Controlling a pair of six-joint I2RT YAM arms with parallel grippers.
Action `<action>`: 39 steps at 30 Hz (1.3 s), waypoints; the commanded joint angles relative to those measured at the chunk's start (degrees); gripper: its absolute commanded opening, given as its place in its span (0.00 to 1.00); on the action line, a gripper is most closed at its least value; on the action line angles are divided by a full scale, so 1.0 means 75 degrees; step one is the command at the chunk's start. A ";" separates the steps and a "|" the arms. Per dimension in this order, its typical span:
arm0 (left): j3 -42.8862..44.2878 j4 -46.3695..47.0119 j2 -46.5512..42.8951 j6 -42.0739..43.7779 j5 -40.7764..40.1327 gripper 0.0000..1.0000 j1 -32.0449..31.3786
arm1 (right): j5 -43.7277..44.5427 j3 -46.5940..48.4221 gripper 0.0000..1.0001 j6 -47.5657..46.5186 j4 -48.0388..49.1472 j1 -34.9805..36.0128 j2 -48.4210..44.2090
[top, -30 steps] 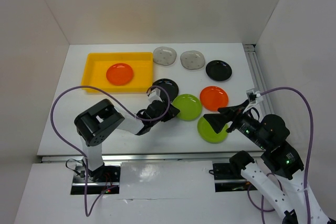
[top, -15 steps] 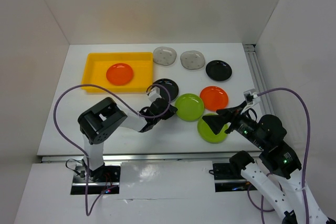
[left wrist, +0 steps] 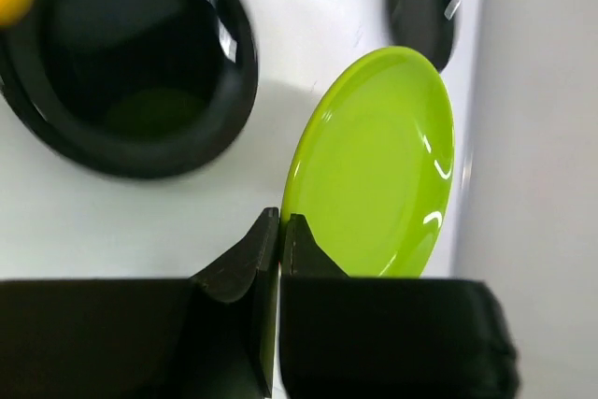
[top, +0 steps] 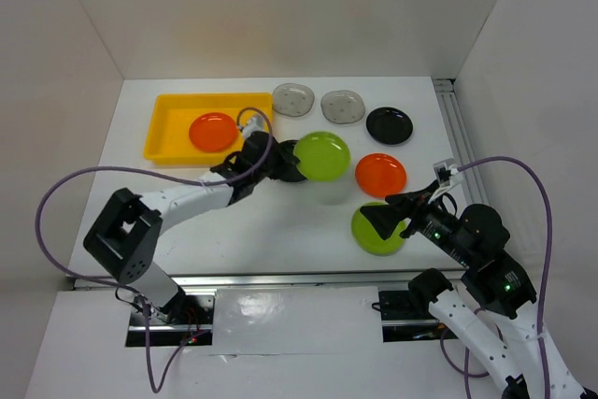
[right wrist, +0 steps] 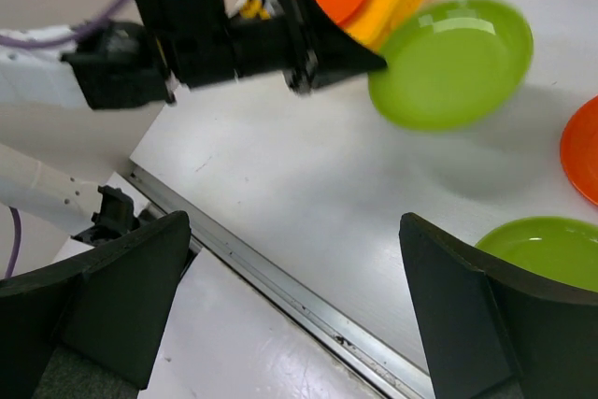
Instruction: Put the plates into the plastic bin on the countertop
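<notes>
My left gripper (top: 283,162) is shut on the rim of a lime green plate (top: 323,156) and holds it tilted above the countertop (top: 271,226); in the left wrist view (left wrist: 279,224) the plate (left wrist: 374,165) is pinched edge-on. The yellow plastic bin (top: 215,97) at the back left holds an orange plate (top: 213,131). A black plate (left wrist: 131,63) lies under the left gripper. My right gripper (top: 391,218) is open and empty over a second lime plate (top: 376,234).
Two grey plates (top: 292,99) (top: 343,106) and a black plate (top: 389,125) lie along the back. An orange plate (top: 381,175) lies right of centre. A metal rail (top: 458,137) runs along the right wall.
My left gripper took the lime plate off the countertop, lifted it, and swung back and left toward the bin. The right arm has barely moved.
</notes>
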 commanded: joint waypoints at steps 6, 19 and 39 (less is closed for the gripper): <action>0.1712 -0.2517 -0.0602 0.0268 -0.0037 0.00 0.3020 | -0.0092 -0.0440 1.00 -0.0064 0.0619 -0.0043 -0.0073; 0.3976 -0.3737 0.1752 0.1276 0.0492 0.00 0.5718 | -0.0232 -0.0945 1.00 -0.0064 0.1323 -0.0043 0.0607; 0.3287 -0.2988 0.0093 0.1991 0.1813 0.89 0.5708 | -0.0151 -0.0875 1.00 -0.0275 0.1334 -0.0043 0.0689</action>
